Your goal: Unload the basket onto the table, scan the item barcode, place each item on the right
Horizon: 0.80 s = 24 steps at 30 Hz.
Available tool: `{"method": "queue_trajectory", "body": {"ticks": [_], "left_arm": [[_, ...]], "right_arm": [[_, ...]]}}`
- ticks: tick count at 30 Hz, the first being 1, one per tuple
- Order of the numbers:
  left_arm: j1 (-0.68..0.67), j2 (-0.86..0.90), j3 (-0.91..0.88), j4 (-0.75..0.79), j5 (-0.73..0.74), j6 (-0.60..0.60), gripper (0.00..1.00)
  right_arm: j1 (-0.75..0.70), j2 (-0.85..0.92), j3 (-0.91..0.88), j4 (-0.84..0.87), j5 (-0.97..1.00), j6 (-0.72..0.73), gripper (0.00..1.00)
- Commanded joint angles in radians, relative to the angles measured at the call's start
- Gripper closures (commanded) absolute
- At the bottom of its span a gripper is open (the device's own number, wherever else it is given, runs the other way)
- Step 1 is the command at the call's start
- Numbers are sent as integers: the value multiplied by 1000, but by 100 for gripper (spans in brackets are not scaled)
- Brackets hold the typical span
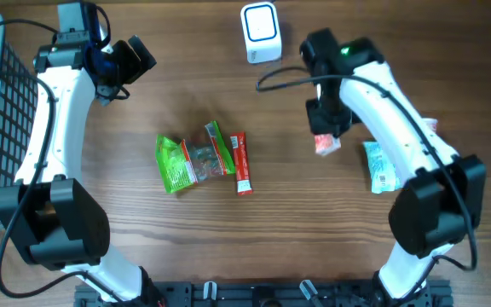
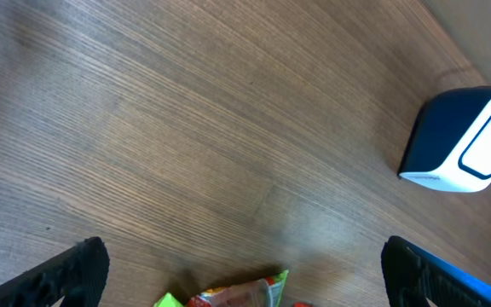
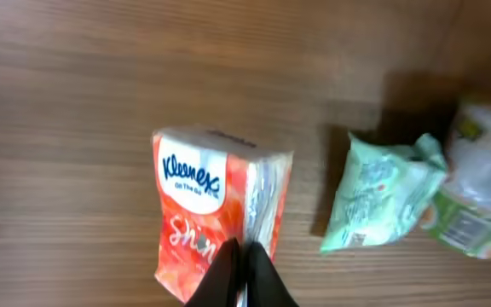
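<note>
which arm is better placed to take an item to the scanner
Right. The right gripper is shut on the Kleenex pack. The left gripper is open and holds nothing.

In the overhead view the right arm (image 1: 390, 111) hides most of the tissue pack (image 1: 326, 145) and part of the teal packet (image 1: 380, 170) near the table's right edge. The basket (image 1: 7, 94) is cut off at the left. The left wrist view crops the scanner (image 2: 463, 141) and the snacks (image 2: 228, 297). The right wrist view is blurred.
</note>
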<state>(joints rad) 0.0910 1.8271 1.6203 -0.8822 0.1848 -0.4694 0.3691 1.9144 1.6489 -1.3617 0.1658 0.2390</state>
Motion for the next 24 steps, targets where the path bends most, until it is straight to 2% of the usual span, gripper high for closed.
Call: {"method": "queue_trajectory", "body": {"ticks": [1, 4, 5, 6, 7, 10, 12, 15, 16, 17, 18, 20, 21, 23, 24], "left_arm": [[4, 0, 3, 1, 5, -2, 0], [4, 0, 3, 1, 5, -2, 0], [4, 0, 3, 1, 5, -2, 0], [4, 0, 3, 1, 5, -2, 0], [4, 0, 3, 1, 5, -2, 0], [4, 0, 3, 1, 5, -2, 0], [4, 0, 3, 1, 5, -2, 0], [4, 0, 3, 1, 5, -2, 0], [4, 0, 3, 1, 5, -2, 0], [4, 0, 3, 1, 5, -2, 0], [4, 0, 3, 1, 5, -2, 0], [4, 0, 3, 1, 5, -2, 0], [4, 0, 3, 1, 5, -2, 0], [4, 0, 3, 1, 5, -2, 0], [4, 0, 3, 1, 5, -2, 0]], "right_arm": [[-34, -3, -174, 103, 131, 27, 96], [-93, -3, -256, 172, 217, 26, 94], [-104, -3, -256, 177, 219, 24, 83], [-124, -3, -256, 196, 218, 23, 45], [-141, -3, -256, 220, 218, 23, 32], [-151, -3, -244, 311, 182, -58, 32], [-149, -6, -182, 286, 80, -59, 32], [-119, -16, -125, 294, -305, -76, 33], [-76, -16, -125, 329, -449, -79, 39], [-35, -16, -126, 355, -479, -71, 41], [58, -14, -126, 388, -478, 29, 42], [161, -13, -143, 459, -478, 122, 41], [219, -13, -155, 507, -478, 170, 0], [308, -10, -171, 534, -476, 209, 1], [341, -6, -171, 530, -459, 209, 14]]}}
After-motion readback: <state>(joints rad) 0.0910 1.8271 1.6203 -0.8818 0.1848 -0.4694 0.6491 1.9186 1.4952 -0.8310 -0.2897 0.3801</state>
